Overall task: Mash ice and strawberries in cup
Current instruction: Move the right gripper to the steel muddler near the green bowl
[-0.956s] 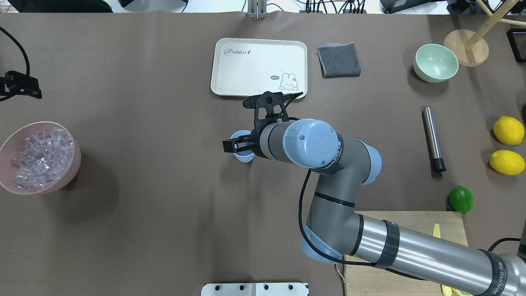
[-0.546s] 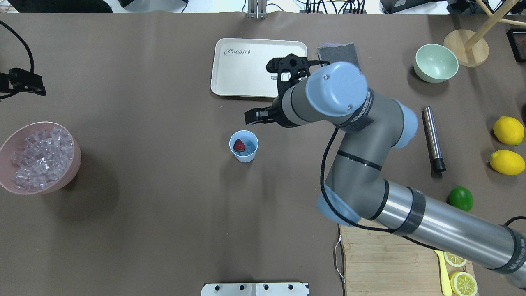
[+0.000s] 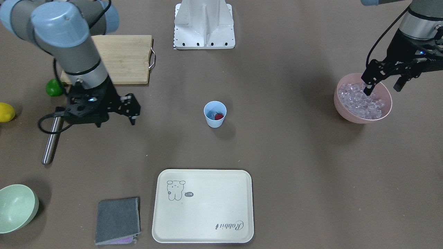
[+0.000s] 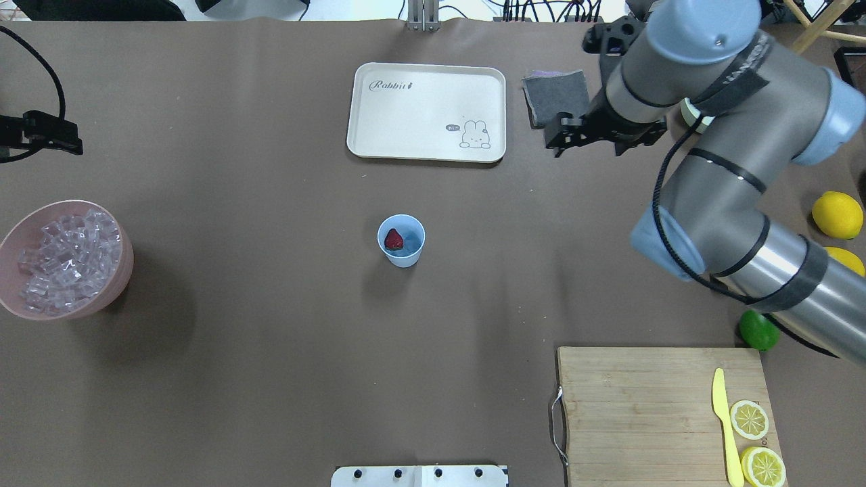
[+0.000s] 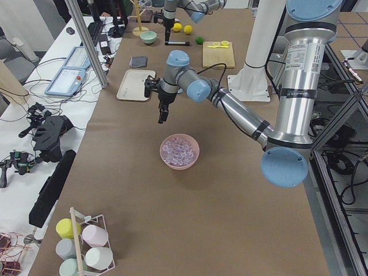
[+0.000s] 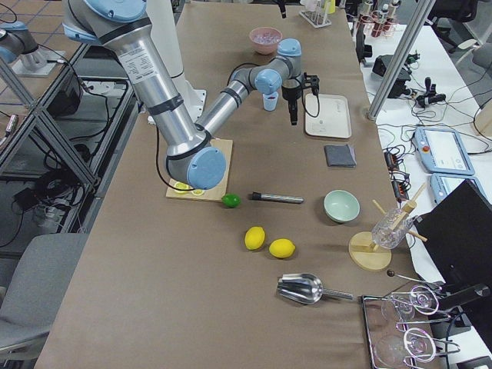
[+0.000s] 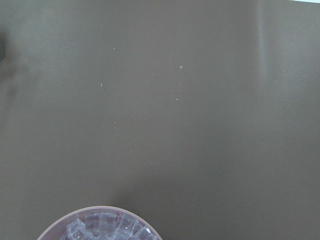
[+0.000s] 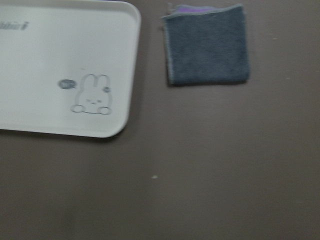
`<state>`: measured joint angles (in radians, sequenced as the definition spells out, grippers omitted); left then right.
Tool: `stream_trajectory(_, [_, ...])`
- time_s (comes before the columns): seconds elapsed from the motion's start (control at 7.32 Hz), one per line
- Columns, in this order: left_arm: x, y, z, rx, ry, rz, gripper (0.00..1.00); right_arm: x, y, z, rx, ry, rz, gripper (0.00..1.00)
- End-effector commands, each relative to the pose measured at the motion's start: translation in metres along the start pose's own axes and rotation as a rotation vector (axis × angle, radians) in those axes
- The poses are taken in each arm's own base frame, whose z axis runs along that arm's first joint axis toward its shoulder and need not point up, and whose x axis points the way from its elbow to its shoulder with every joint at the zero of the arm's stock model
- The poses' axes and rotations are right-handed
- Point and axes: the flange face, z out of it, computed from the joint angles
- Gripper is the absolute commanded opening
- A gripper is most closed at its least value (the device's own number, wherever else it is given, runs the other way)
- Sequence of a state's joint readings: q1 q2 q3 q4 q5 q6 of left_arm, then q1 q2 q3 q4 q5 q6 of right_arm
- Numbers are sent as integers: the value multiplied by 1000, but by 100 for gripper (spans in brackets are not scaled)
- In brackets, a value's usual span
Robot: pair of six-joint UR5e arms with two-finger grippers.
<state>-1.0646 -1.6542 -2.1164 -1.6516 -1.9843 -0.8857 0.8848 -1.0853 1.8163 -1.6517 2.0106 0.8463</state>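
One cup [image 4: 404, 260], mid-frame overhead, within either arm's reach, holding one strawberry [image 4: 394, 239]; further contents undeterminable. Ice [image 3: 361, 98]: heap beyond counting, in one pink bowl [image 3: 361, 118], right edge of front view. Left gripper [image 3: 383, 84]: poised over heap, jaws apart, empty, presumably to pick. Right gripper [image 4: 587, 142]: upper right overhead, jaws apart, empty.

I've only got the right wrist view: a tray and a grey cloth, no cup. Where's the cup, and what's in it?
Observer: The cup stands mid-table, on the robot's side of the tray, with the strawberry inside.
Operator: And the left arm?
Observer: The left gripper hovers open above the pink bowl of ice.
Operator: Anything to mash with?
Observer: A metal rod lies flat between the lime and the pale green bowl.
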Motion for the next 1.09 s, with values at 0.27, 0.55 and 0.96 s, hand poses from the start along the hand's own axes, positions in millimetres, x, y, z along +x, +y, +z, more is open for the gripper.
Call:
stream_trajectory(0.27, [0, -3, 14, 11, 18, 93, 98, 186, 32, 81, -59, -8, -67, 100])
stream_trajectory(0.55, [3, -8, 16, 23, 21, 99, 98, 205, 22, 122, -46, -49, -36, 100])
stream_trajectory(0.96, [5, -10, 18, 27, 23, 103, 98, 211, 9, 144, -65, -19, 2, 100])
